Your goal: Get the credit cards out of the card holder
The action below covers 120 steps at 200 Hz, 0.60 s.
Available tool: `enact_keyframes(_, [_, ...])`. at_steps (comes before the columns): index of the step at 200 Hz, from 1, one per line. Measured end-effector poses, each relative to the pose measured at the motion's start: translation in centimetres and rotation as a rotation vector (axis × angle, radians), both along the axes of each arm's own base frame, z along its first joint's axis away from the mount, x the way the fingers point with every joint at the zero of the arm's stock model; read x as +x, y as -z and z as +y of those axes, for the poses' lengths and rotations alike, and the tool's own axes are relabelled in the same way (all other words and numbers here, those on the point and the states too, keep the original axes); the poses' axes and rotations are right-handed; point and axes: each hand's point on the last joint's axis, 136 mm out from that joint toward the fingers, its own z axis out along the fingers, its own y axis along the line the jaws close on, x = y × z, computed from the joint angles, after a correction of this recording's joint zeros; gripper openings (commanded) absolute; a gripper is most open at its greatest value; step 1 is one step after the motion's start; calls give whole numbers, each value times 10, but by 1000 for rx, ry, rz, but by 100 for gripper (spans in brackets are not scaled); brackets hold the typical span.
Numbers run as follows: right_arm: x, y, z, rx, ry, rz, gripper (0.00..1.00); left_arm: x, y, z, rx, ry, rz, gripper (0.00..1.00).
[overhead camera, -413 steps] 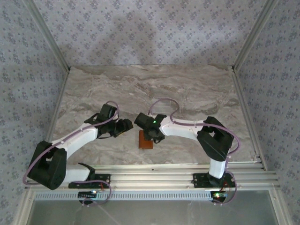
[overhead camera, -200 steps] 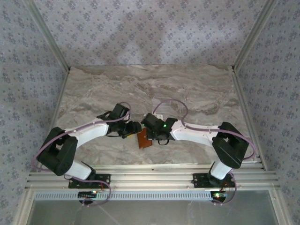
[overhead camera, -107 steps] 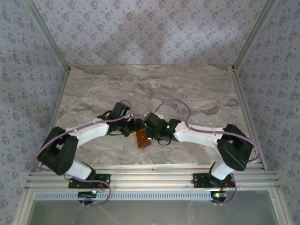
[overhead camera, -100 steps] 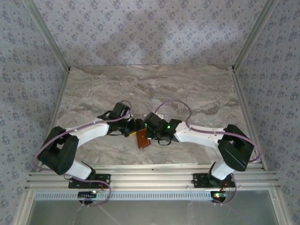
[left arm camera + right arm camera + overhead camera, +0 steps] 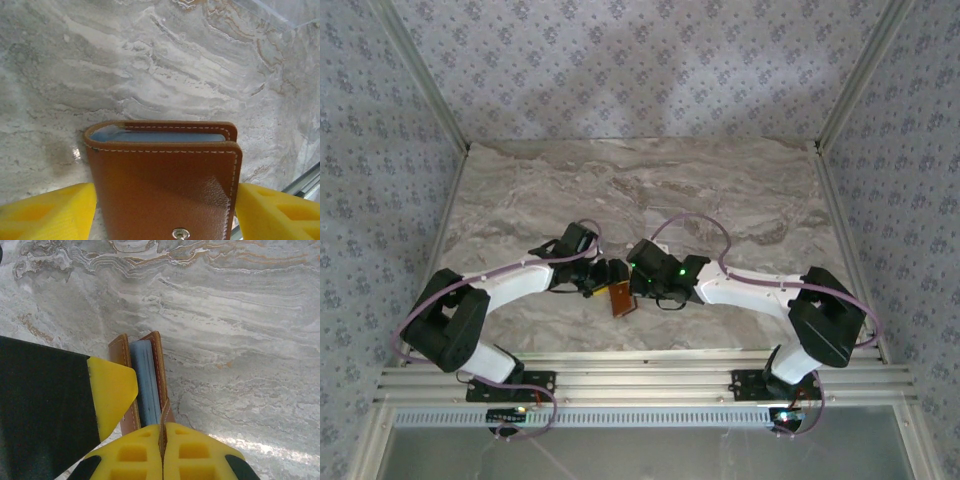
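**Squarely between two tools: wallet held near the desk's front edge**

Seen from above, the wallet (image 5: 623,299) sits low and centre in the frame, close to the desk's (image 5: 650,190) front edge and the metal rails (image 5: 650,365) below it. Bare marble stretches from there toward the top of the frame, up to the patterned back wall (image 5: 640,70), and out to the left and right sides. The two arms close in on the wallet from either side, so the space right around it is tight.

The right tool (image 5: 638,283) comes in from the right. In its own wrist view, the right tool (image 5: 162,450) has its yellow fingers (image 5: 200,452) pressed together at the bottom centre, clamped on a thin brown leather flap of the wallet (image 5: 145,380). The wallet's mouth gapes toward the upper part of that frame and shows grey-blue lining.

The left tool (image 5: 605,272) comes in from the left. In the left wrist view, the left tool (image 5: 165,210) stands with its jaws apart, one yellow finger (image 5: 45,212) in each bottom corner. The wallet (image 5: 165,175) stands between them, its snap stud at the bottom centre. Each finger lies right alongside a side edge of the wallet, but whether they press on it cannot be told.
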Motion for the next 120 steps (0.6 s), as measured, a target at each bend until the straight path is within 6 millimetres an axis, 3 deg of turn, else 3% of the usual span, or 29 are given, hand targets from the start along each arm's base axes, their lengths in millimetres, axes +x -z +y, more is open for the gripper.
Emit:
enact_keyframes(93, [-2,-2,-6,-2,12,-5,5,-5,-12,19,72,-6,-48,64])
enact_keyframes(120, [-2,-4,-11,-5,30,-12,5,-8,-15,23,91,-3,-61,57])
